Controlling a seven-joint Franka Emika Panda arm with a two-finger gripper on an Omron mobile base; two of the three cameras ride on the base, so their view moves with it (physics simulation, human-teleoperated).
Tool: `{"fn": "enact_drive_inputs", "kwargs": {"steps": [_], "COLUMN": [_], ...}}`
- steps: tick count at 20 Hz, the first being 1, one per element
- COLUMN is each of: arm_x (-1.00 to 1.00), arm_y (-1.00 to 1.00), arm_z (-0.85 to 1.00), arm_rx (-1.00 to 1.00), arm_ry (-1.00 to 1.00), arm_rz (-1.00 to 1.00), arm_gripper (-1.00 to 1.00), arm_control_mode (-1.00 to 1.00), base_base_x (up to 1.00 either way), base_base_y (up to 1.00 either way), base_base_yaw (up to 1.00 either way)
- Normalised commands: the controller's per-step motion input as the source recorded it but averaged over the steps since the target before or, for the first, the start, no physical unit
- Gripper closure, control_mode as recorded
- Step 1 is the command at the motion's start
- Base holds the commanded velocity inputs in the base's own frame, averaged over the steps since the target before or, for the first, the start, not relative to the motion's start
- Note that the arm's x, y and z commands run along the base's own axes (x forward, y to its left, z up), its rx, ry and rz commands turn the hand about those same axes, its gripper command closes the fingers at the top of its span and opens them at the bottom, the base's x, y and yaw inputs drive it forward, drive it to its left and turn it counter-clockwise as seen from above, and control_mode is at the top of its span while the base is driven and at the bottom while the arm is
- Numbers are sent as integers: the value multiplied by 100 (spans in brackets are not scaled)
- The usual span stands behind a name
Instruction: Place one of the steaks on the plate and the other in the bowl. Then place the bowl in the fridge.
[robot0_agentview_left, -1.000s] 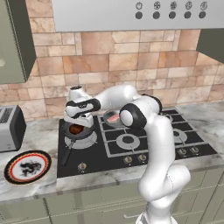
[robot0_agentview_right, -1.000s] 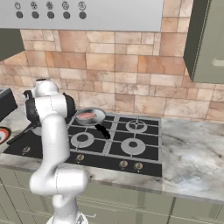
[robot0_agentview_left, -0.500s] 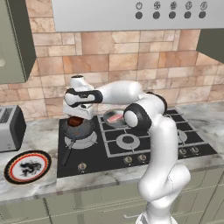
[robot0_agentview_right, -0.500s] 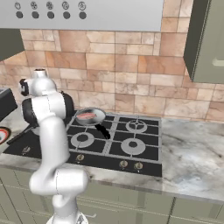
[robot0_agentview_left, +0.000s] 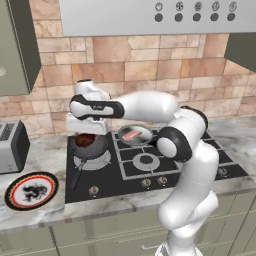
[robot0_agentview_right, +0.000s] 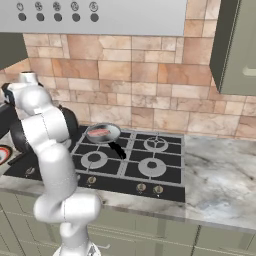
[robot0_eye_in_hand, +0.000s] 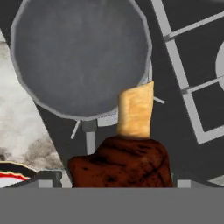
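Dark steak (robot0_eye_in_hand: 120, 162) hangs in the gripper (robot0_agentview_left: 86, 135), jaws set wide and clamped across its breadth, lifted clear over the dark pan (robot0_eye_in_hand: 78, 57), which you'll see is bare. 1 pale steak (robot0_agentview_left: 131, 134) sits in the silver pan (robot0_agentview_left: 149, 131). Plate (robot0_agentview_left: 15, 181) lies bare on the counter left of the stove, likely your drop point.

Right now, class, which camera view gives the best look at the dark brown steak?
The hand view: the dark steak fills its lower middle, close up, surface detail clear. The left base view shows it small, under the arm's hand above the dark pan. In the right base view I cannot make it out.
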Motion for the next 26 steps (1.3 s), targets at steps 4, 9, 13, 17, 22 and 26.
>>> {"fn": "enact_drive_inputs", "kwargs": {"steps": [4, 9, 13, 17, 22, 26], "arm_x": [-100, -96, -62, -34, 0, 0], "arm_y": [23, 18, 45, 60, 64, 62], "arm_z": [4, 0, 8, 0, 0, -5], "arm_rx": [2, 4, 5, 1, 0, 0], "arm_ry": [-9, -27, -1, 0, 0, 2], "arm_rz": [25, 17, 19, 19, 20, 21], "arm_gripper": [100, 100, 100, 100, 100, 100], "arm_control_mode": [-100, -100, -100, -100, -100, -100], "base_base_x": [0, 0, 0, 0, 0, 0], "base_base_y": [0, 0, 0, 0, 0, 0], "base_base_yaw": [0, 0, 0, 0, 0, 0]}}
